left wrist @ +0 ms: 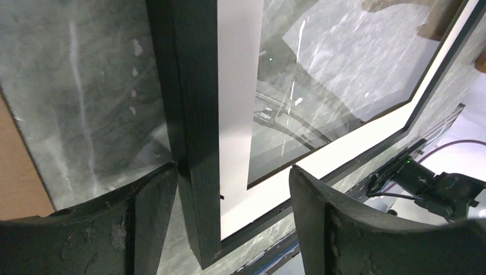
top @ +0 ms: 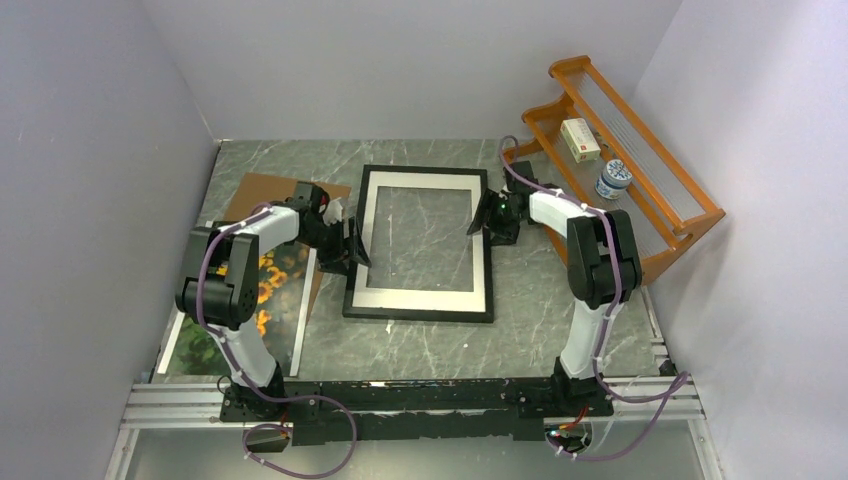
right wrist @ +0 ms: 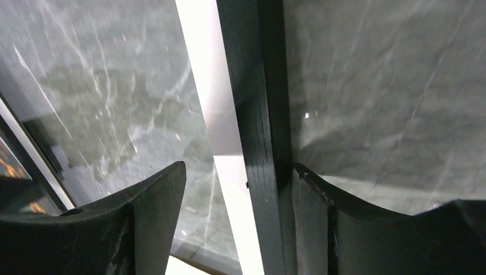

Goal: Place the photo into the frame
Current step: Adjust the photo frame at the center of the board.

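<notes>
In the top external view, nearest the arm bases, the photo (top: 276, 284) was seen lying flat on the table (top: 540, 310) at the left, partly hidden under the left arm. Its far end appeared to overlap a brown backing board (top: 262, 190). Yellow-orange sunflowers on dark green foliage could be made out on it.

Farther in, at the middle of the table, the frame (top: 420, 314) lay flat. It was thin-edged and black, with a white mat (top: 420, 297) inside. Marble showed through its clear pane, so nothing had been loaded.

The left gripper (top: 352, 245) was set at the frame's left rail and the right gripper (top: 482, 215) at its right rail. In the wrist views each pair of jaws was spread wide astride its rail. The outer finger touched the black edge and the inner finger was held clear over the pane, so nothing was clamped.

The task was judged barely begun: the photo was yet to be fetched, laid in and backed.
</notes>
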